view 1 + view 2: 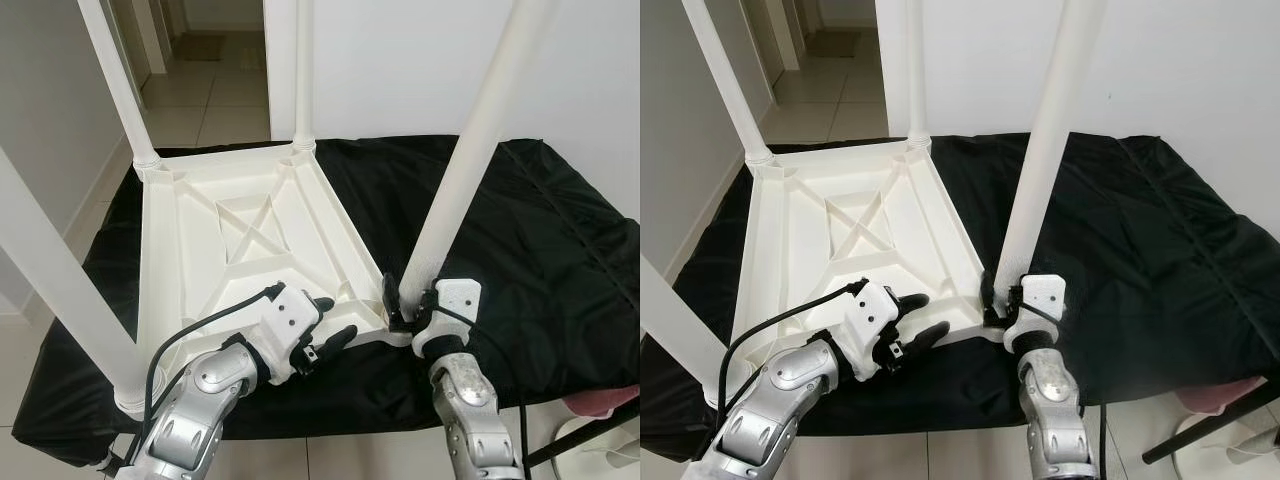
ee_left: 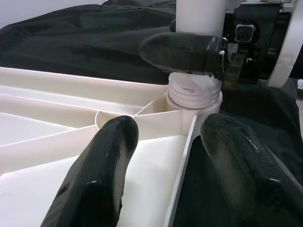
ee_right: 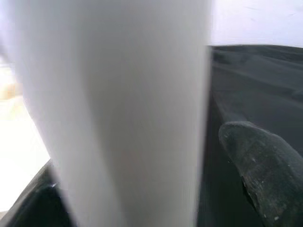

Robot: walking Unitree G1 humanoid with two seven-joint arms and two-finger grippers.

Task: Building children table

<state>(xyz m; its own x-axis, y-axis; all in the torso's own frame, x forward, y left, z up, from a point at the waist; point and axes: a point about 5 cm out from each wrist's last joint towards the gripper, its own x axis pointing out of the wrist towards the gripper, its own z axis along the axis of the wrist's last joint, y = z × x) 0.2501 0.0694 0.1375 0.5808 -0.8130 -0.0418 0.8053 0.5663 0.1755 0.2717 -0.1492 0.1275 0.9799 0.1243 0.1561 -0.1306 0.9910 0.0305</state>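
While the left end effector (image 1: 333, 320) gapes empty, the right end effector (image 1: 408, 300) is open around a table leg (image 1: 470, 165).

One white plastic tabletop (image 1: 250, 240) lies upside down on one black cloth (image 1: 520, 250). Four white table legs stand up from its corners: a far-left leg (image 1: 115, 80), a far-middle leg (image 1: 304, 70), a near-right leg (image 1: 480, 140) and a near-left leg (image 1: 50, 280). Two grippers are present, the left gripper (image 1: 328, 322) and the right gripper (image 1: 408, 300), each with two black fingers. At the lower right lies one pink item (image 1: 610, 400), possibly cloth, too cropped to tell.
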